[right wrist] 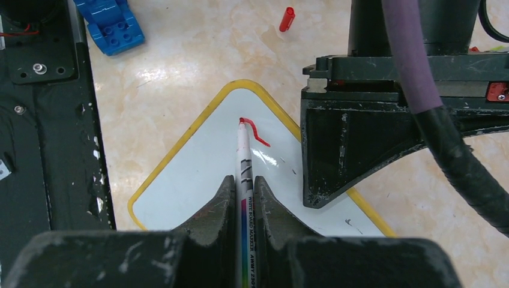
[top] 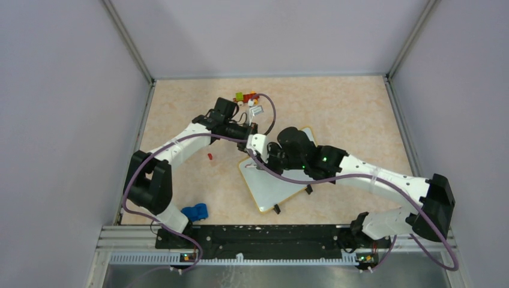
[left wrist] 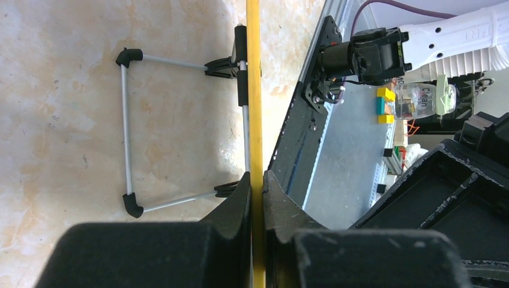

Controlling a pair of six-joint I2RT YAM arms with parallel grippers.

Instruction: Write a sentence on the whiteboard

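Note:
The whiteboard (top: 277, 187) lies between the arms, white with a yellow rim and a wire stand with black feet (left wrist: 126, 127). My left gripper (top: 257, 144) is shut on the board's far edge; in the left wrist view the jaws (left wrist: 257, 185) pinch the yellow rim (left wrist: 254, 90). My right gripper (right wrist: 243, 180) is shut on a whiteboard marker (right wrist: 244, 162). Its red tip (right wrist: 242, 122) rests on the board (right wrist: 192, 180). Of the sentence only one short curved red stroke (right wrist: 259, 135) shows; no words are readable. In the top view the stroke shows as a small reddish mark.
A red marker cap (top: 210, 156) lies left of the board. A blue toy block (top: 195, 212) sits by the left arm's base. Small coloured blocks (top: 247, 96) lie at the back. A black rail (top: 258, 235) runs along the near edge. Grey walls enclose the table.

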